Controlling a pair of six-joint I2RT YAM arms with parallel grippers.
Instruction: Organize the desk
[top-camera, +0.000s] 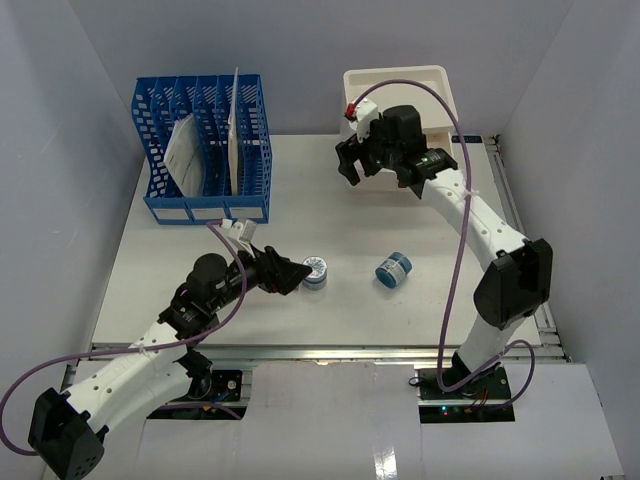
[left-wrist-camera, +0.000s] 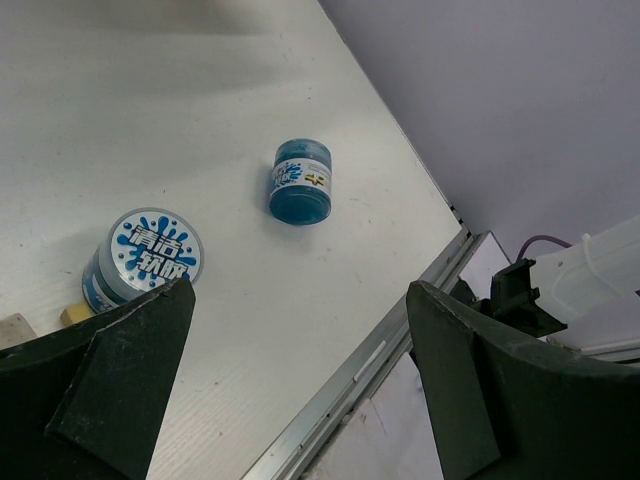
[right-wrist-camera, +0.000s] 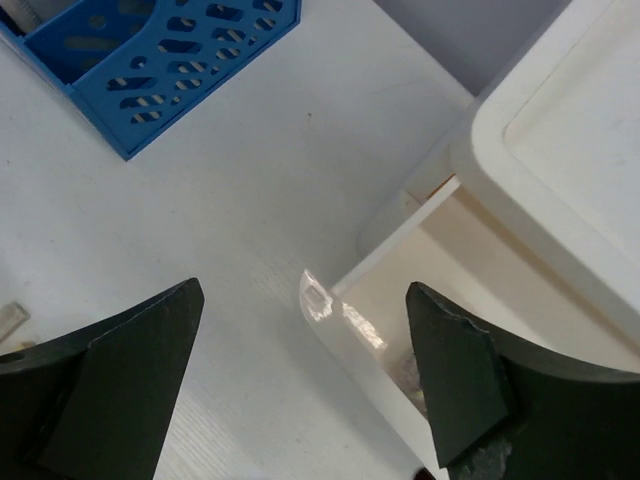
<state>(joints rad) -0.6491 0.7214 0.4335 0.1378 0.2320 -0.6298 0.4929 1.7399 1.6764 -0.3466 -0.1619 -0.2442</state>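
Observation:
The desk (top-camera: 300, 210) is a white tabletop with a metal rail (left-wrist-camera: 380, 365) along its near edge. Two blue jars rest on it: one upright (top-camera: 315, 272) (left-wrist-camera: 143, 255), one on its side (top-camera: 393, 269) (left-wrist-camera: 301, 180). My left gripper (top-camera: 297, 277) (left-wrist-camera: 300, 340) is open and empty, just left of the upright jar. My right gripper (top-camera: 352, 165) (right-wrist-camera: 305, 320) is open and empty above the front left corner of a pulled-out drawer (right-wrist-camera: 400, 310) of the white drawer box (top-camera: 395, 85) (right-wrist-camera: 560, 150).
A blue slotted file rack (top-camera: 200, 150) (right-wrist-camera: 150, 60) holding papers stands at the back left. A small beige piece (left-wrist-camera: 75, 313) lies beside the upright jar. Something small lies inside the open drawer, mostly hidden. Walls enclose the left, back and right.

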